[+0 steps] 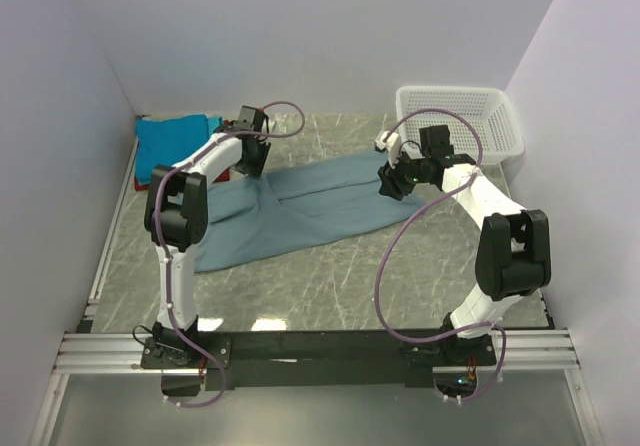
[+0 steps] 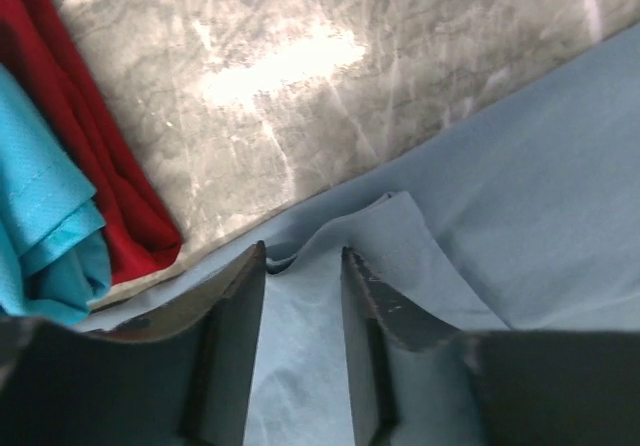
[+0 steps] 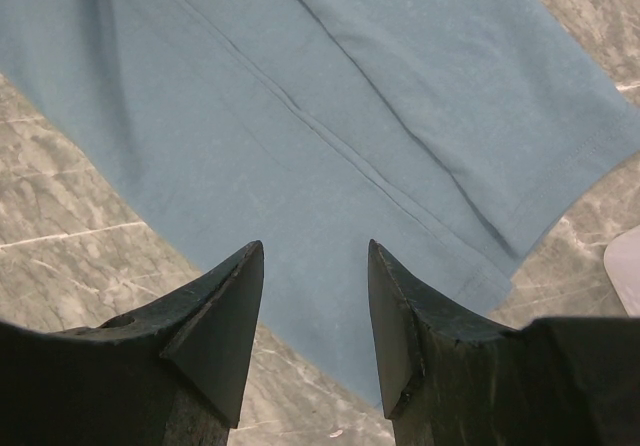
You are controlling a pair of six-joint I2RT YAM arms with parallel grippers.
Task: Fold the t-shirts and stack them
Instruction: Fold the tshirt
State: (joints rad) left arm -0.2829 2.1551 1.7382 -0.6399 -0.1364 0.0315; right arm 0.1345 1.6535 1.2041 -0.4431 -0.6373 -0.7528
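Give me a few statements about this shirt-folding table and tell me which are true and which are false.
1. The grey-blue shirt lies spread out on the table. True.
2. The white basket holds folded shirts. False: it looks empty.
3. A red shirt lies beside a teal shirt, close to the left gripper. True.
4. The right gripper is clamped on the grey-blue shirt. False: its jaws stand apart with nothing pinched between them.

On marbled grey counter: grey-blue t-shirt spread across the middle, folded tees far left, white basket far right.
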